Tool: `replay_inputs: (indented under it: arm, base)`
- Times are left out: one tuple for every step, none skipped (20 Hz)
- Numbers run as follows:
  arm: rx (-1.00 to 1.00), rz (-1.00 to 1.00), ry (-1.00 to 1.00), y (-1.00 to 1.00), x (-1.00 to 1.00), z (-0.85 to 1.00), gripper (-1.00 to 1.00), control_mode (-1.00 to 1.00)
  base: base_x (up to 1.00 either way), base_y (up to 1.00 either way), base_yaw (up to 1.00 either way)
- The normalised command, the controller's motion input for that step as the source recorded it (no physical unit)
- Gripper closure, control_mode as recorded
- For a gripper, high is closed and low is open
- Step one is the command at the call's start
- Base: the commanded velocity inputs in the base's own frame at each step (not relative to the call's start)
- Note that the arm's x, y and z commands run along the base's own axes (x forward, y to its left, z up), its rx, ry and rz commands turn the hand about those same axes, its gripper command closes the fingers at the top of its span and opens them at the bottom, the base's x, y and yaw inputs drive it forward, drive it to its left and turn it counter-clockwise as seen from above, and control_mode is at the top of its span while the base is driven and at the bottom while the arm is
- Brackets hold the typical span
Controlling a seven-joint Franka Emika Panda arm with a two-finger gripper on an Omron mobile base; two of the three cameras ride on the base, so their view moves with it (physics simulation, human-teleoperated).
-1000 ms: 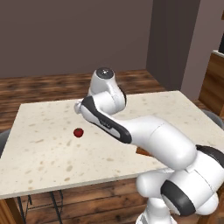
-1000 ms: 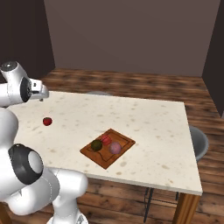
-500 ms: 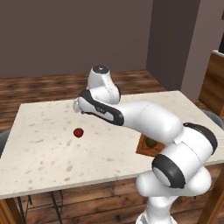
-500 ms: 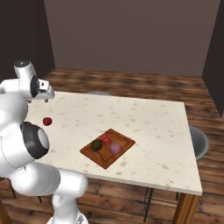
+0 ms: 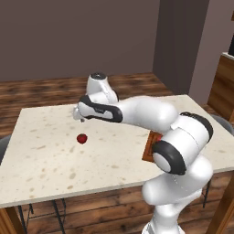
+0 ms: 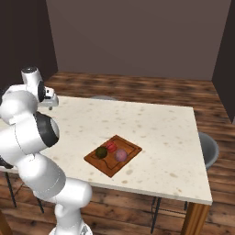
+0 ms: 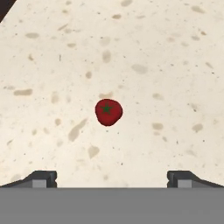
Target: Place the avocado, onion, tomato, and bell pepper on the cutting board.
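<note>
Arm stretched left over the counter (image 5: 41, 155), end effector (image 7: 111, 177) pointing down, fingers spread wide and empty; tomato (image 7: 108, 112) lies directly below it, cutting board (image 6: 131, 147) well apart.

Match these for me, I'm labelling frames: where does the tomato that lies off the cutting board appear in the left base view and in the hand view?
Left base view: the tomato lies left of centre on the table, just below the gripper.
Hand view: the tomato sits near the centre, ahead of the open gripper, between its tips.
Shared landmark: the pale speckled table around it.
</note>
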Motion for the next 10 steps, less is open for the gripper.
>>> replay_inputs:
  arm:
    - [0.0,0.0,0.0,0.14,0.19,-0.2,-1.0,-1.0]
    - [0.0,0.0,0.0,0.16,0.09,-0.12,-1.0,-1.0]
    - [0.0,0.0,0.0,0.16,0.04,-0.06,-1.0,-1.0]
    - [0.0,0.0,0.0,0.16,0.04,-0.06,-1.0,-1.0]
    - [0.0,0.0,0.0,0.17,0.05,-0.06,-1.0,-1.0]
    - [-0.01,0.0,0.0,0.2,0.08,-0.1,-1.0,-1.0]
    - [-0.01,0.0,0.0,0.22,0.07,-0.12,-1.0,-1.0]
    - [-0.01,0.0,0.0,0.22,0.08,-0.12,-1.0,-1.0]
    - [-0.01,0.0,0.0,0.24,0.09,-0.12,-1.0,-1.0]
    - [0.0,0.0,0.0,0.2,0.15,-0.16,-1.0,-1.0]
  base:
    - [0.0,0.0,0.0]
    - [0.0,0.0,0.0]
    - [0.0,0.0,0.0]
    - [0.0,0.0,0.0]
    - [0.0,0.0,0.0]
    - [0.0,0.0,0.0]
    - [0.0,0.0,0.0]
    - [0.0,0.0,0.0]
    - [0.0,0.0,0.0]
    - [0.0,0.0,0.0]
